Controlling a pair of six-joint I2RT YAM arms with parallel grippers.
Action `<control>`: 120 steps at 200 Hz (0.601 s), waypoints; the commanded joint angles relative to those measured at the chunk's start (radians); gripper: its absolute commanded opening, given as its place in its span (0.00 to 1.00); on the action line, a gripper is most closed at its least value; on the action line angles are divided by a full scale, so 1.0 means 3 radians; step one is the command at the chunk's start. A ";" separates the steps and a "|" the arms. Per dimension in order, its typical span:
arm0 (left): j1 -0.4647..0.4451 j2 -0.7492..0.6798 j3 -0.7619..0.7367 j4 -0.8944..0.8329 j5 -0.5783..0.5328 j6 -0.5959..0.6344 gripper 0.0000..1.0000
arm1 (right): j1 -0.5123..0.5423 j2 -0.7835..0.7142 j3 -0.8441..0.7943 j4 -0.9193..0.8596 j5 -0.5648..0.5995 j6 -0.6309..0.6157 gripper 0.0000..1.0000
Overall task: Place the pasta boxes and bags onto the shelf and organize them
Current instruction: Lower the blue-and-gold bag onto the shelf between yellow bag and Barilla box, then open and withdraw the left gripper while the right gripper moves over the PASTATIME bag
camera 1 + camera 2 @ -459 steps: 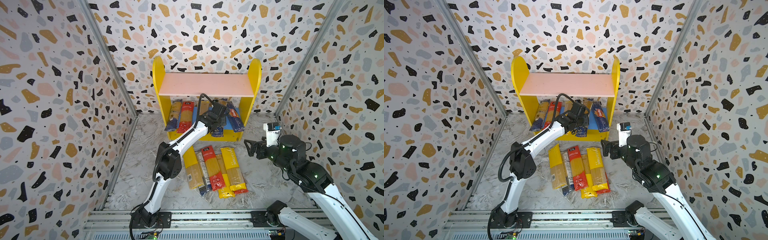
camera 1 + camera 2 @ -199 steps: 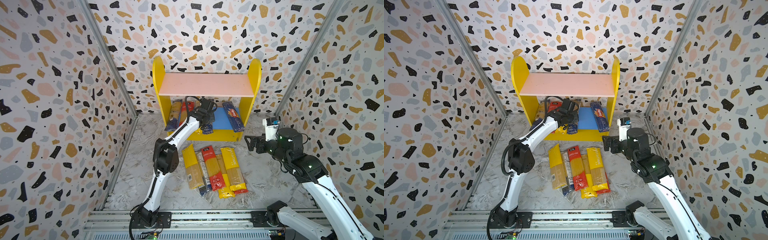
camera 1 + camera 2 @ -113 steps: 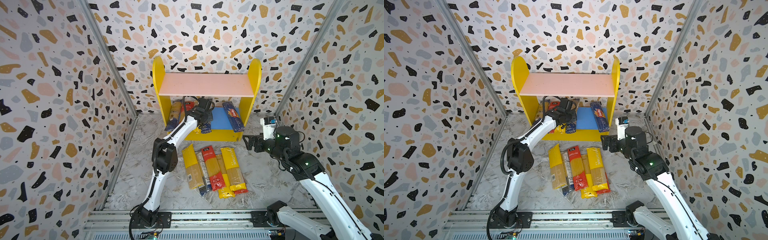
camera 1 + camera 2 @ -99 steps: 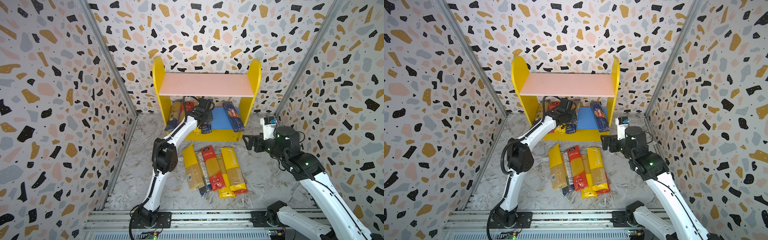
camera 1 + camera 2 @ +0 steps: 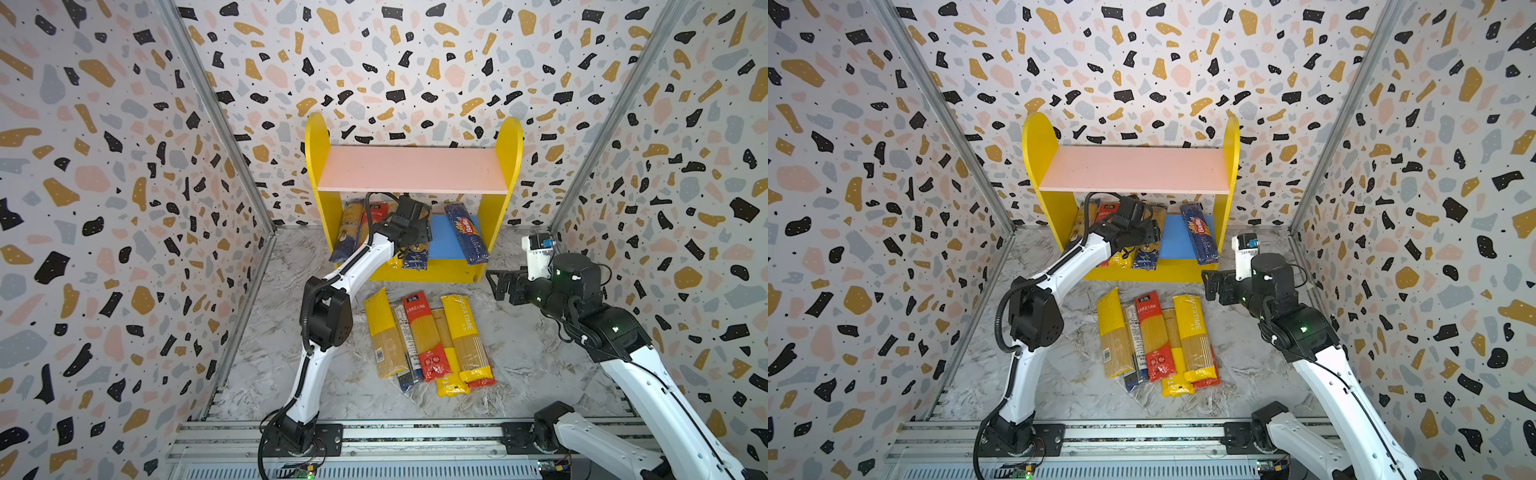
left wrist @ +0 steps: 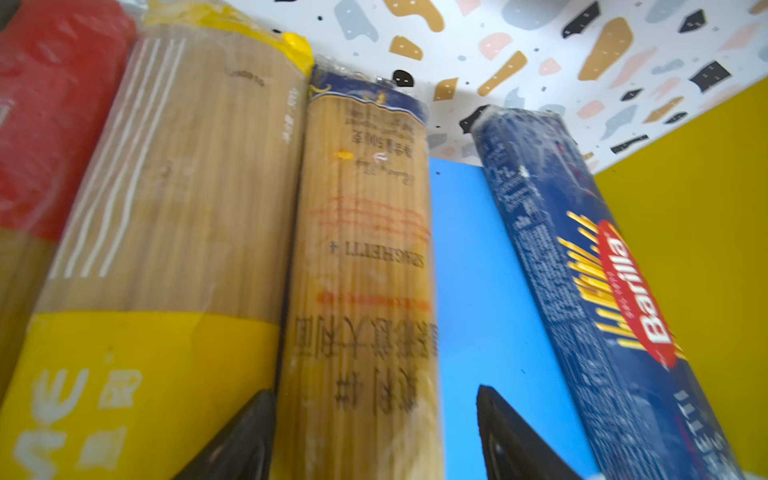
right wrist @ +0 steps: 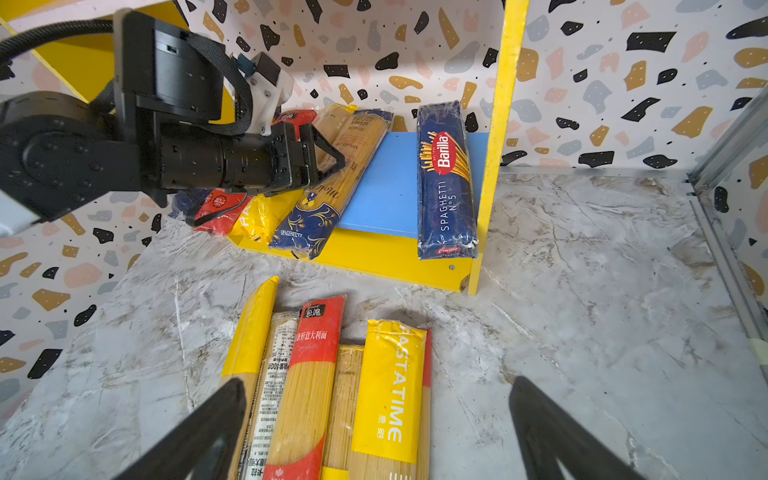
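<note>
1. Several long narrow spaghetti packs (image 7: 328, 195) already lie on the blue lower board (image 6: 469, 270) of the small yellow-sided shelf (image 5: 513, 158), under its pink upper board (image 5: 415, 168). More lie overlapped on the grey marbled tabletop (image 5: 540, 353).
2. The left fingers (image 6: 503, 440) stand parted astride a clear spaghetti bag with dark blue ends (image 6: 365, 249) and do not pinch it. Bare blue board shows between one finger and the bag, while the other finger sits at or against its edge.
3. Just outside that second finger lies a clear bag with yellow ends (image 6: 166, 208), touching the straddled bag. Beyond the first finger, across the bare strip, rests the dark blue Barilla pack (image 6: 582, 270).
4. The right fingers (image 7: 548, 436) are spread wide and hold nothing, hovering above the tabletop. The pile of loose packs (image 7: 316, 395) lies ahead of and below them, nearer one finger.
5. Handling, as a judgement: each pack looks light and stiff along its length, but the dry strands would snap if bent. The film looks slick and crinkly.
6. The best hold seems to be across the narrow width near the middle, so neither end droops. The flat sealed ends would give little purchase.
7. The yellow PASTATIME bag (image 7: 390, 386) lies on top of the pile, so it seems easiest to lift without dragging its neighbours.
8. The shelved packs overhang the board's front edge, so a nudge might slide them off.
</note>
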 commanded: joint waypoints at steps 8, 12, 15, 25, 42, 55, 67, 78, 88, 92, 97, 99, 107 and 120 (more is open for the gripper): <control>-0.0121 -0.0387 -0.0153 0.0136 -0.0036 0.0091 0.76 | -0.0010 -0.0106 0.0036 -0.0048 0.0016 0.0023 0.99; -0.0137 -0.0427 -0.0200 0.0146 -0.0038 0.0087 0.76 | -0.0010 -0.0116 0.0026 -0.0049 0.0014 0.0029 0.99; -0.0145 -0.0462 -0.0241 0.0156 -0.0047 0.0086 0.76 | -0.0011 -0.0127 0.0017 -0.0052 0.0012 0.0036 0.99; -0.0176 -0.0577 -0.0382 0.0198 -0.0061 0.0072 0.76 | -0.0012 -0.0157 -0.0010 -0.0059 0.0003 0.0052 0.99; -0.0236 -0.0809 -0.0723 0.0305 -0.0085 0.0028 0.76 | -0.0010 -0.0224 -0.0073 -0.0059 -0.0037 0.0085 0.99; -0.0287 -0.1017 -0.1033 0.0415 -0.0109 -0.0008 0.76 | -0.0007 -0.0262 -0.0139 -0.0072 -0.0055 0.0103 0.99; -0.0347 -0.1216 -0.1348 0.0501 -0.0158 -0.0036 0.76 | -0.0006 -0.0276 -0.0190 -0.0125 -0.0045 0.0144 0.99; -0.0408 -0.1400 -0.1647 0.0561 -0.0222 -0.0058 0.77 | -0.0006 -0.0292 -0.0250 -0.0174 -0.0028 0.0199 0.99; -0.0456 -0.1585 -0.1911 0.0592 -0.0276 -0.0081 0.77 | 0.0001 -0.0321 -0.0309 -0.0196 -0.0027 0.0251 0.99; -0.0469 -0.1660 -0.2024 0.0619 -0.0294 -0.0091 0.77 | 0.0005 -0.0337 -0.0334 -0.0206 -0.0031 0.0267 0.99; -0.0487 -0.1759 -0.2176 0.0647 -0.0315 -0.0108 0.77 | 0.0010 -0.0361 -0.0365 -0.0212 -0.0037 0.0288 0.99; -0.0497 -0.1803 -0.2270 0.0664 -0.0315 -0.0119 0.77 | 0.0013 -0.0372 -0.0384 -0.0209 -0.0044 0.0298 0.99; -0.0528 -0.1968 -0.2526 0.0727 -0.0357 -0.0155 0.77 | 0.0030 -0.0421 -0.0437 -0.0202 -0.0068 0.0334 0.99; -0.0574 -0.2277 -0.2929 0.0822 -0.0432 -0.0219 0.78 | 0.0078 -0.0504 -0.0513 -0.0207 -0.0079 0.0401 0.99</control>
